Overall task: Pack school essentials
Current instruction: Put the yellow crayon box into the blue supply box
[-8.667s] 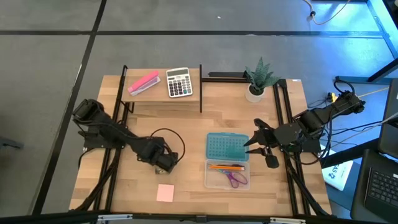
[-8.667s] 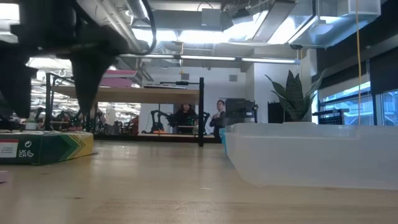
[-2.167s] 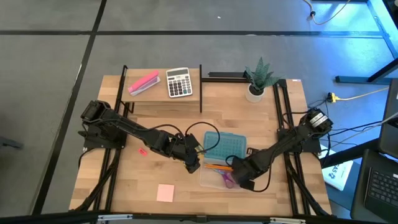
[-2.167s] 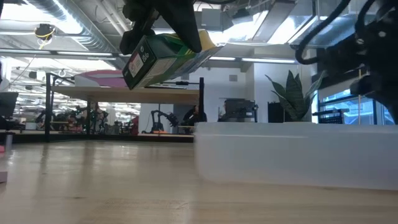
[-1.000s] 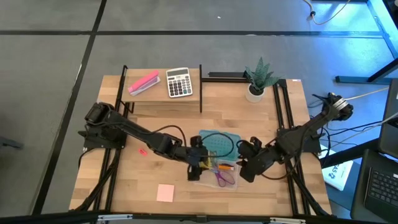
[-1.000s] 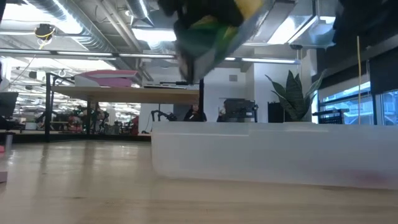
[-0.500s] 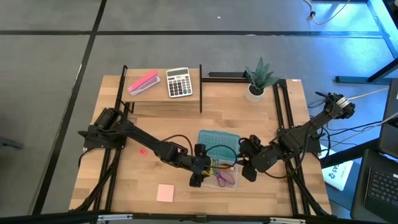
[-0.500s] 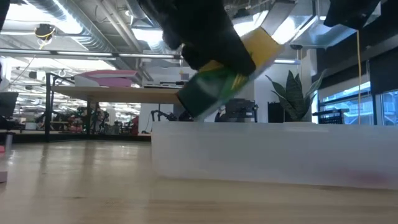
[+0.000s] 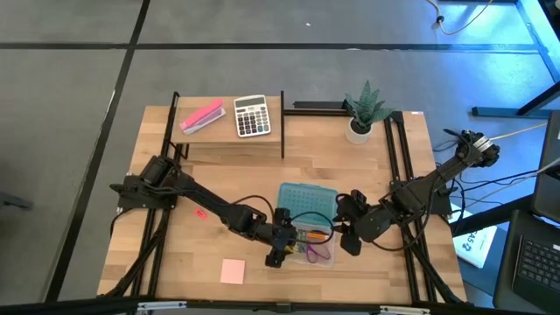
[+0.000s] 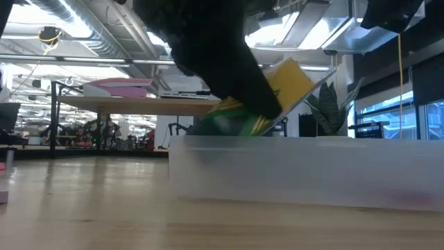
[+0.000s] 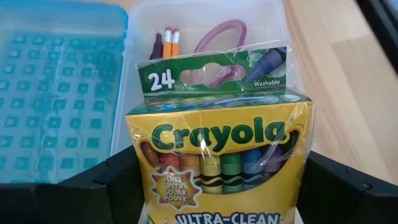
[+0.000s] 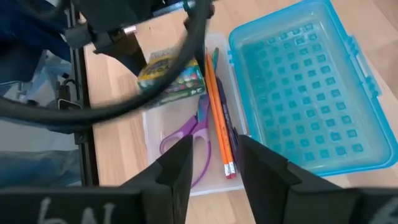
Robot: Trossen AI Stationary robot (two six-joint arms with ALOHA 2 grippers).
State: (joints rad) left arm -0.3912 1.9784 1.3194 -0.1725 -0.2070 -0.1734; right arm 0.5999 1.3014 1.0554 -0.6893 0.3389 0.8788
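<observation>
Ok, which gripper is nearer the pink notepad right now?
Left. The left gripper holds the crayon box over the case, just right of the notepad; the right gripper waits beyond the case.

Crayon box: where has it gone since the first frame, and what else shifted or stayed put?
The left gripper took the crayon box off the table's left side, carried it rightward and now lowers it, tilted, into the clear case. The case itself slid left. The right gripper reached in to the case, then drew back beside it, part open. Pink notepad, calculator and plant are unchanged.
</observation>
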